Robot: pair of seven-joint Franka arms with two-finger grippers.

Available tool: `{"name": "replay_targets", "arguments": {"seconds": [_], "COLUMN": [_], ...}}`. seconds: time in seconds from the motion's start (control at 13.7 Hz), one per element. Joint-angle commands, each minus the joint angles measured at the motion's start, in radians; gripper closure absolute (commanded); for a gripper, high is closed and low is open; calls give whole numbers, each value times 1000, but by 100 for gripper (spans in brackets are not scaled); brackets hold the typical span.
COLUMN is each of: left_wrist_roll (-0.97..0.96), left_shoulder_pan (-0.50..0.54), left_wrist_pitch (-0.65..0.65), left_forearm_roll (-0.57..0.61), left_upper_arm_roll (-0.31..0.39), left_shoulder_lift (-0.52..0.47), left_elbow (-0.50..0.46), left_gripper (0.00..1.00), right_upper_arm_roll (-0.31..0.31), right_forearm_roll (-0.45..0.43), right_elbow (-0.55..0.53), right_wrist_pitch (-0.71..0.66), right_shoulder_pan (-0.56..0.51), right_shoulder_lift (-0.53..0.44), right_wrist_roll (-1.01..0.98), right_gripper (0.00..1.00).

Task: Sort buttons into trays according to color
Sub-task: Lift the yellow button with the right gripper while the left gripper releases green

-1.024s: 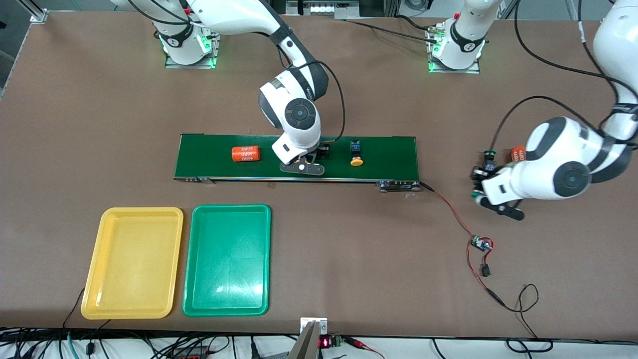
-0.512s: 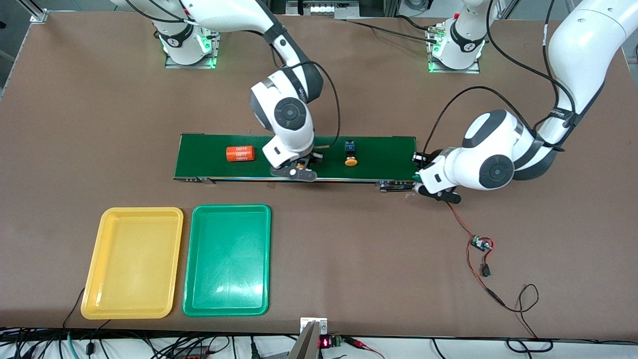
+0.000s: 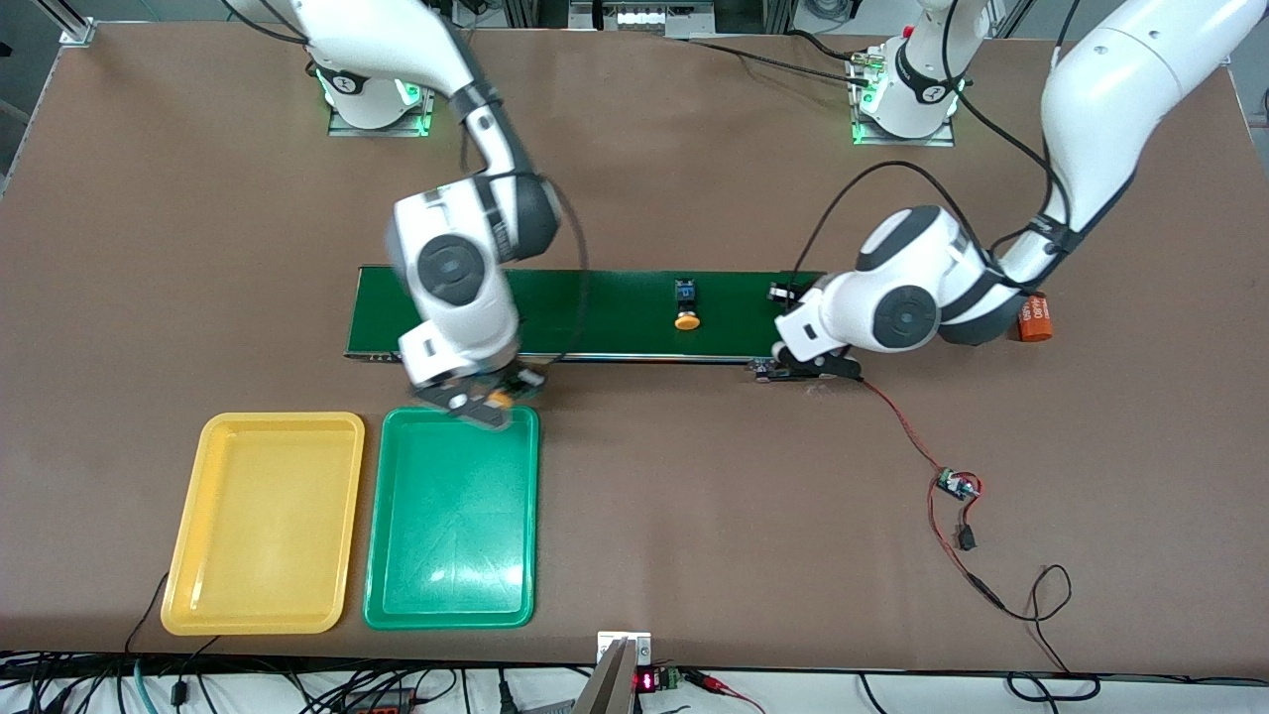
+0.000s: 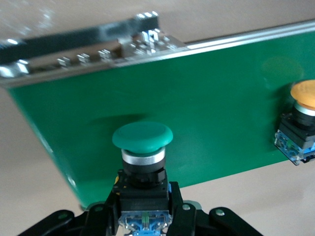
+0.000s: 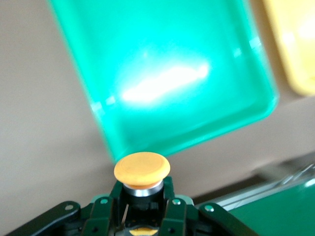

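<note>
A yellow-capped button (image 5: 141, 169) sits between the shut fingers of my right gripper (image 5: 141, 196). That right gripper (image 3: 493, 399) hangs over the green tray (image 3: 451, 535) at its rim nearest the belt, and the yellow tray (image 3: 263, 526) lies beside it. My left gripper (image 4: 143, 196) is shut on the black body of a green-capped button (image 4: 142, 140). The left gripper (image 3: 783, 332) is over the conveyor belt's (image 3: 595, 312) end toward the left arm. Another yellow-capped button (image 3: 686, 315) stands on the belt.
An orange cylinder (image 3: 1034, 317) lies on the table by the left arm's elbow. A small circuit board (image 3: 957, 485) with red and black wires trails from the belt's end toward the front camera. The right arm covers part of the belt.
My right gripper shut on a yellow-capped button on the belt, lifted it and carried it to the green tray's rim. My left gripper brought the green-capped button over the belt's end. The belt's button has shifted along.
</note>
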Motion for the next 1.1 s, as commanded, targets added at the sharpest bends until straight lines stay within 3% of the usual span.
{"name": "replay_targets", "arguments": {"seconds": [0.0, 0.07, 0.29, 0.44, 0.59, 0.8, 1.02], "left_wrist_roll": [-43, -51, -48, -20, 35, 213, 364], "left_shoulder_pan": [4, 13, 43, 47, 87, 153, 257], "left_wrist_pitch": [2, -7, -152, -301, -378, -384, -375], "left_forearm_roll": [-16, -16, -6, 12, 99, 222, 231], "left_upper_arm_roll": [7, 2, -2, 13, 18, 22, 70], "left_shoulder_lift": [-14, -20, -72, -92, -89, -82, -66], "left_elbow": [-5, -2, 82, 185, 243, 250, 248], "left_gripper": [16, 0, 0, 0, 0, 0, 0], "right_upper_arm_roll": [5, 5, 17, 14, 16, 17, 19], "right_forearm_roll": [5, 6, 19, 10, 12, 18, 21], "right_elbow": [13, 13, 13, 13, 13, 13, 9], "right_wrist_pitch": [-26, -28, -23, -8, 91, 152, 235], "right_shoulder_pan": [-144, -192, -359, -401, -465, -494, -498], "right_shoulder_lift": [1, 1, 21, 56, 93, 130, 154], "right_wrist_roll": [-160, -238, -482, -675, -843, -983, -1037], "right_gripper": [82, 82, 82, 82, 82, 82, 82]}}
